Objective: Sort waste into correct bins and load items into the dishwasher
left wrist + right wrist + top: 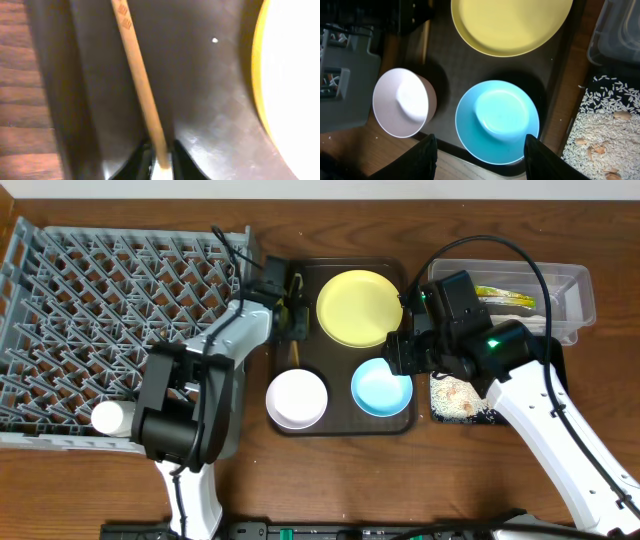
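Wooden chopsticks are pinched at their near end between my left gripper's fingers. They lie along the left side of the brown tray, beside the plate. Only the left wrist camera shows two small diamond marks printed near the far end (too soft to read as more than a pattern).

My right gripper hangs over the blue bowl with its fingers partly open and nothing held. The white bowl sits just left of the blue one.

That wrist view picks out the crumbs grain by grain. Overhead they blur into a pale patch on the black tray. Overhead alone shows the whole rack and what is inside the tub, where the wrapper's print is too small to read.
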